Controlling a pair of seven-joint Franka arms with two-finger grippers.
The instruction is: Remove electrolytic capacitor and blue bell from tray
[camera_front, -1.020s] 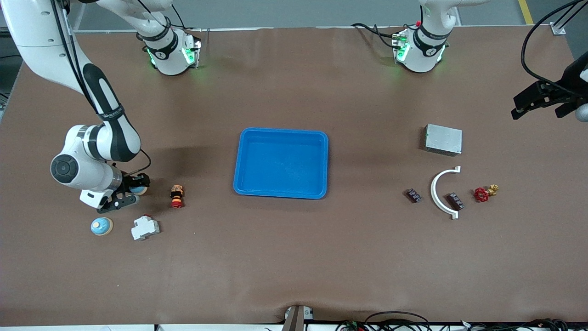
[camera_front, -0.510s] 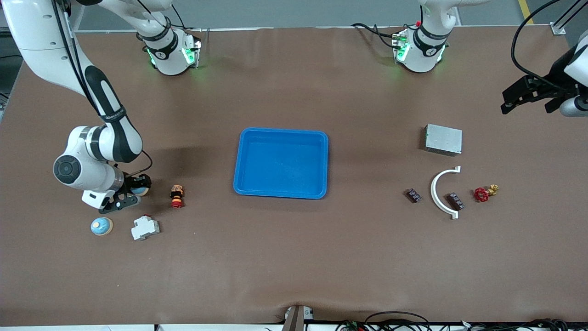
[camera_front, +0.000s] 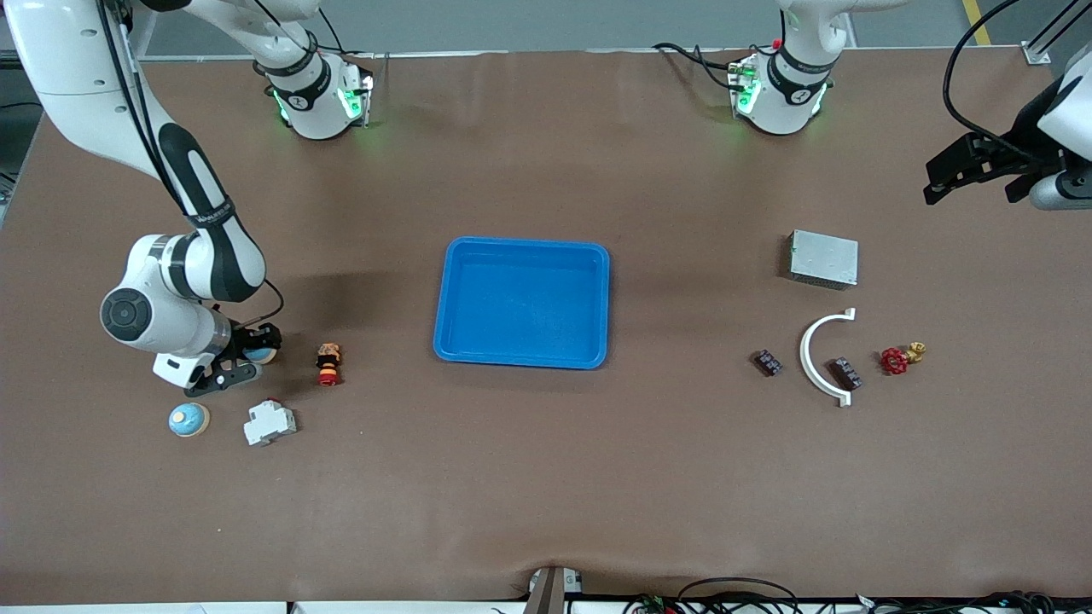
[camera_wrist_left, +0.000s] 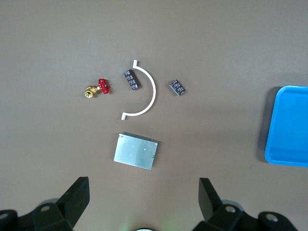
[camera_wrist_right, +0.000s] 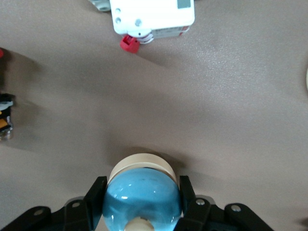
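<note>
Since the earlier frames, left gripper [camera_front: 968, 175] had barely moved over its desk end, still open (waiting). Right gripper [camera_front: 235, 358] clenched the bell [camera_wrist_right: 142, 195] near its desk end, clear of the tray [camera_front: 522, 358], likely to set it down.

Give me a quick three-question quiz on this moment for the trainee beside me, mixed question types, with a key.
1. True or false: the tray holds a blue bell.
2. Multiple choice: the right gripper is
A. open over the tray
B. shut on a blue bell, low at the right arm's end of the table
C. shut on the white breaker
3. Fill in: the left gripper waits, open, up over the ____ arm's end of the table, above the metal box.

Key
1. False; the tray shows nothing inside it.
2. B; a second blue bell lies free on the table, nearer the front camera.
3. left
</note>
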